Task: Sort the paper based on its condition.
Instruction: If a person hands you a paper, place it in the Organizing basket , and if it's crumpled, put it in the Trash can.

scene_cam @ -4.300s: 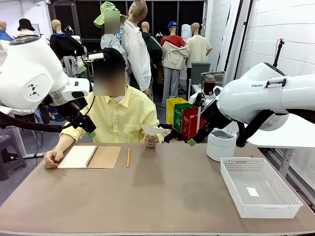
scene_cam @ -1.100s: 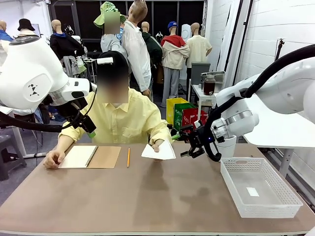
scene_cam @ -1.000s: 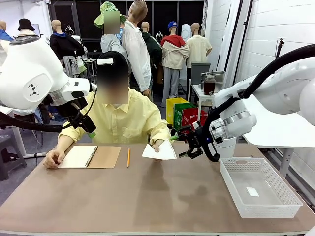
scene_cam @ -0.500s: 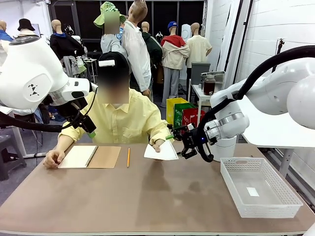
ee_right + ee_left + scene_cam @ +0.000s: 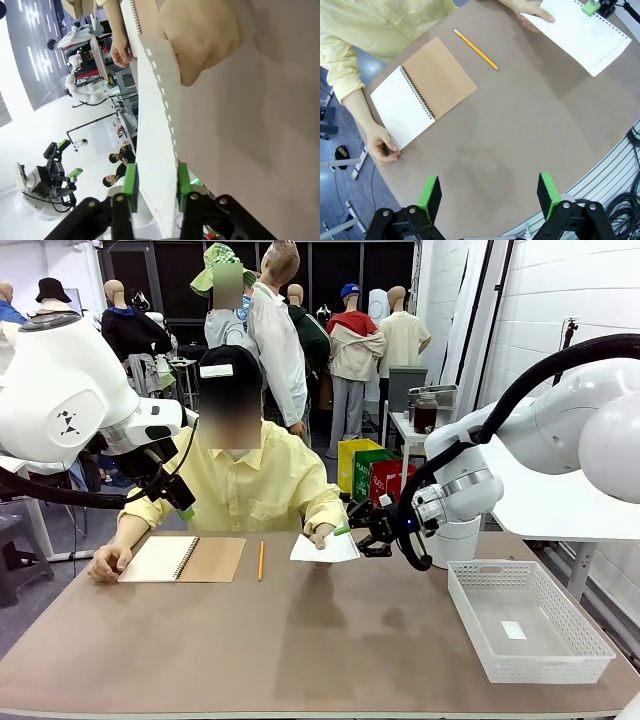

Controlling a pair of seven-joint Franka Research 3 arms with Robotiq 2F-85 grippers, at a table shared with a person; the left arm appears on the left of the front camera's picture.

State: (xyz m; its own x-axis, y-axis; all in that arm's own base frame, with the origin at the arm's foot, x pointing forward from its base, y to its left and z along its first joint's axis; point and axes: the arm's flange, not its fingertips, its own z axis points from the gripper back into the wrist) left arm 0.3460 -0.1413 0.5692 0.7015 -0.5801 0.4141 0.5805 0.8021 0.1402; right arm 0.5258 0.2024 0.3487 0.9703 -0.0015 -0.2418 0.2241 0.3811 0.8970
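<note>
The flat sheet of paper is at the far middle of the table, held slightly tilted off the surface by the person's hand, which pinches the side nearest them. The sheet's opposite side, the edge with the torn spiral holes, points toward the right gripper. That gripper reaches in level from the right and straddles this edge. In the right wrist view the sheet runs down between the two green pads. The jaws are drawn in but the pads are visibly apart, so they are not yet pressed together on the paper. In the left wrist view one green pad lies over the sheet's corner. The left gripper hangs high over the near left part of the table, jaws wide apart and empty, well away from the sheet. Below it a spiral-bound notebook lies open, with the person's other hand at its outer edge, and a yellow pencil lies between the notebook and the sheet. On the right a white mesh basket holds a small flat scrap of paper.
</note>
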